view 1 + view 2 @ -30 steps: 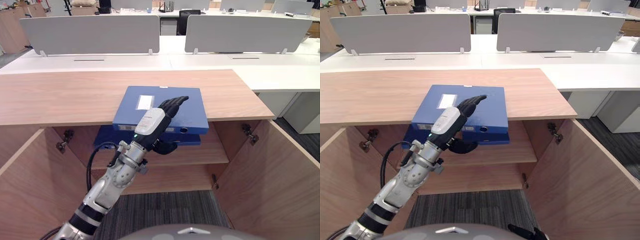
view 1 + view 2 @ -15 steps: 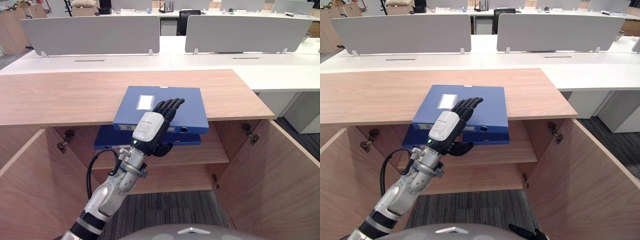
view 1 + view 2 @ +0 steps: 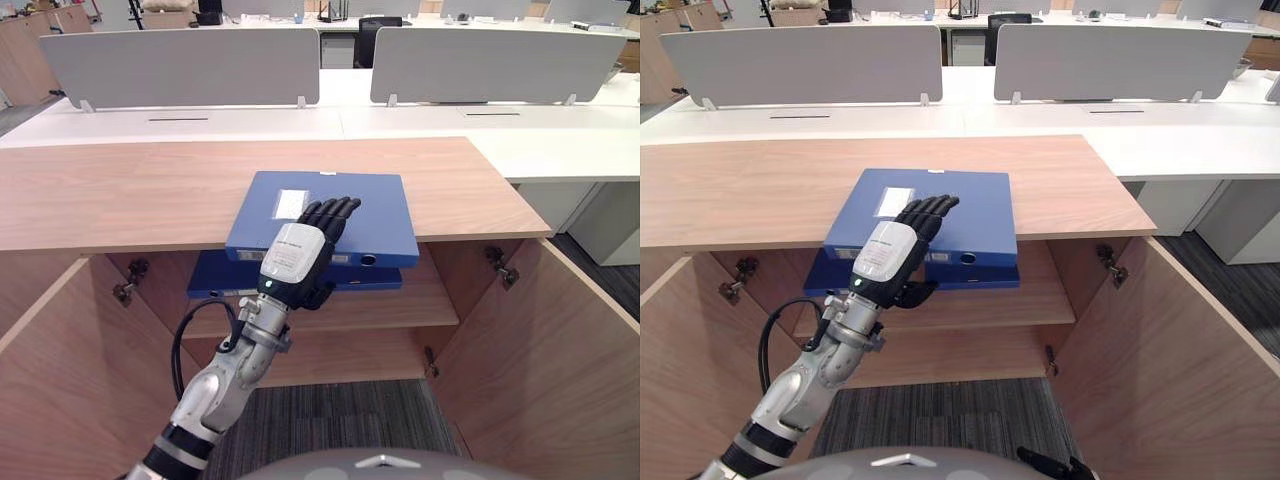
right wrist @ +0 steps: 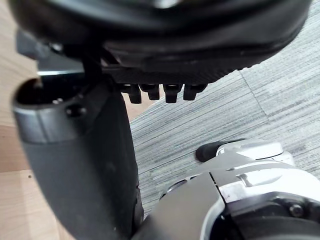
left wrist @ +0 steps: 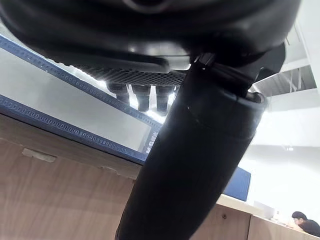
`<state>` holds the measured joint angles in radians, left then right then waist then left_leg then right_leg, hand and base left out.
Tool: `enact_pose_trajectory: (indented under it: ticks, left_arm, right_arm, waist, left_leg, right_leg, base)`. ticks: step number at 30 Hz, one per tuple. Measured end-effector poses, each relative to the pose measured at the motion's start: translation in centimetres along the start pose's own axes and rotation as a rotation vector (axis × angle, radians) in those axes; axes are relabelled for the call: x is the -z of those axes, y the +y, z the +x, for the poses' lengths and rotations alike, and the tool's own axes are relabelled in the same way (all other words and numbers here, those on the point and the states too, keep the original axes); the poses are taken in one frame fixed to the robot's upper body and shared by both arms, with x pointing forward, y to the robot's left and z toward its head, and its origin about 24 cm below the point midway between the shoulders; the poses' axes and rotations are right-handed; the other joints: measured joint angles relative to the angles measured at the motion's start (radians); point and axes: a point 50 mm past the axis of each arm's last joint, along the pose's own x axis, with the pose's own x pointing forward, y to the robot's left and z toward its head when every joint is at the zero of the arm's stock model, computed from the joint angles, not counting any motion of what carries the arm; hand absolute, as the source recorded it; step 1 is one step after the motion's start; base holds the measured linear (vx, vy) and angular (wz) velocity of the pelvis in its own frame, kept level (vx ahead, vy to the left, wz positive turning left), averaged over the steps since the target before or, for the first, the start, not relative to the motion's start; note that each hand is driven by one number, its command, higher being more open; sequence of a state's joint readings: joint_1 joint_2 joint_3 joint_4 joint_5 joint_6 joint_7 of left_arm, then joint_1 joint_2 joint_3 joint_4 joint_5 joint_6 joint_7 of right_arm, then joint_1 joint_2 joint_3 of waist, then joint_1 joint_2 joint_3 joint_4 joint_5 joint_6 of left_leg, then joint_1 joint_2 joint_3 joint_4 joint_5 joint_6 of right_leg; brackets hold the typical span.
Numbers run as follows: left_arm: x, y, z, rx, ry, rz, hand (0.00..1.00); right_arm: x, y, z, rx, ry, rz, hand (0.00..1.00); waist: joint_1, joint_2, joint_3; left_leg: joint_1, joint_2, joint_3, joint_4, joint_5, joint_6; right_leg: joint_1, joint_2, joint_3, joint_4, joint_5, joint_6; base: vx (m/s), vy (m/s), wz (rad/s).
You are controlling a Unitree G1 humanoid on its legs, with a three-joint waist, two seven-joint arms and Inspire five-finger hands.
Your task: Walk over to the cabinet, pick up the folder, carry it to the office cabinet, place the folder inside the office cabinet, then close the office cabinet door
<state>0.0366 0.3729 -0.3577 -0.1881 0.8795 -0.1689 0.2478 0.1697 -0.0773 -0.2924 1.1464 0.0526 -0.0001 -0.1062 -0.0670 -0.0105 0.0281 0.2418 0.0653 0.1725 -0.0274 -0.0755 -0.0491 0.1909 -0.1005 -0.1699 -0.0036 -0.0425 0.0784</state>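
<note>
We see the blue folder (image 3: 372, 212) lying flat on top of the wooden cabinet (image 3: 120, 190). Its front edge sticks out a little over the cabinet's open front. Our left hand (image 3: 298, 255) lies on the folder with its fingers straight on top. Its thumb hangs down below the folder's front edge, so the hand is not squeezing. Our right hand (image 4: 75, 150) hangs loose over the grey carpet (image 4: 280, 90) and holds nothing.

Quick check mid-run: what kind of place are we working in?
Most likely an open-plan office: rows of white desks with grey divider screens stand behind a wooden cabinet that has a blue folder on top.
</note>
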Motion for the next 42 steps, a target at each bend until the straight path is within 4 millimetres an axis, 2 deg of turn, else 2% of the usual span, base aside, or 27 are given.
enact_pose_trajectory:
  ticks: [11,20,26,27,32,34,42]
  left_arm:
    - [0.2,1.9,0.9,-0.159,0.010,0.038,0.00]
    - [-0.2,2.1,1.1,-0.177,0.022,-0.018,0.00]
    - [-2.8,3.8,1.8,-0.307,-0.019,-0.317,0.00]
    - [-3.0,3.9,1.8,-0.311,-0.026,-0.334,0.00]
    - [-6.2,3.9,2.2,-0.301,-0.138,-0.696,0.00]
    - [-6.9,3.8,2.2,-0.288,-0.164,-0.798,0.00]
    - [-6.7,4.2,2.6,-0.309,-0.144,-1.212,0.00]
  right_arm:
    - [0.0,0.0,0.0,-0.013,0.006,0.067,1.00]
    - [0.1,-0.1,0.0,-0.015,0.011,0.102,1.00]
    - [0.1,0.0,0.0,-0.017,0.010,0.096,1.00]
    - [0.1,0.0,0.0,-0.016,0.010,0.096,1.00]
    - [0.1,0.3,0.0,-0.022,0.005,0.058,1.00]
    - [0.1,0.3,0.0,-0.024,0.004,0.043,1.00]
    - [-0.5,0.3,0.0,-0.025,-0.022,0.002,1.00]
  waist:
    - [-0.012,0.004,0.008]
    - [-0.011,0.008,0.008]
    - [-0.007,0.007,0.009]
    - [-0.007,0.006,0.009]
    - [0.003,0.004,0.004]
    - [0.003,0.006,-0.004]
    - [0.004,0.009,-0.018]
  left_leg:
    - [0.000,0.000,0.003,-0.001,0.000,0.000]
    - [-0.004,-0.001,0.010,-0.002,-0.002,0.000]
    - [-0.019,-0.001,0.016,0.025,-0.018,0.004]
    - [-0.020,-0.001,0.016,0.027,-0.020,0.005]
    - [-0.020,-0.001,0.018,0.039,-0.031,0.008]
    - [-0.021,-0.001,0.021,0.039,-0.031,0.008]
    - [-0.022,0.001,0.036,0.048,-0.031,0.008]
  right_leg:
    - [0.000,0.000,0.002,-0.004,0.001,0.001]
    - [-0.003,0.000,0.013,-0.016,0.007,0.005]
    - [-0.013,-0.001,0.032,-0.005,0.006,0.006]
    - [-0.013,-0.001,0.033,-0.004,0.005,0.006]
    - [-0.018,-0.006,0.040,0.026,-0.012,0.009]
    - [-0.022,-0.005,0.043,0.030,-0.014,0.010]
    - [-0.039,-0.004,0.060,0.051,-0.015,0.009]
  base:
    - [0.00,0.000,0.00]
    - [0.00,0.000,-0.01]
    - [0.01,-0.003,-0.07]
    - [0.00,-0.006,-0.06]
    - [0.00,0.000,0.00]
    - [0.00,-0.011,-0.06]
    - [0.00,-0.009,-0.05]
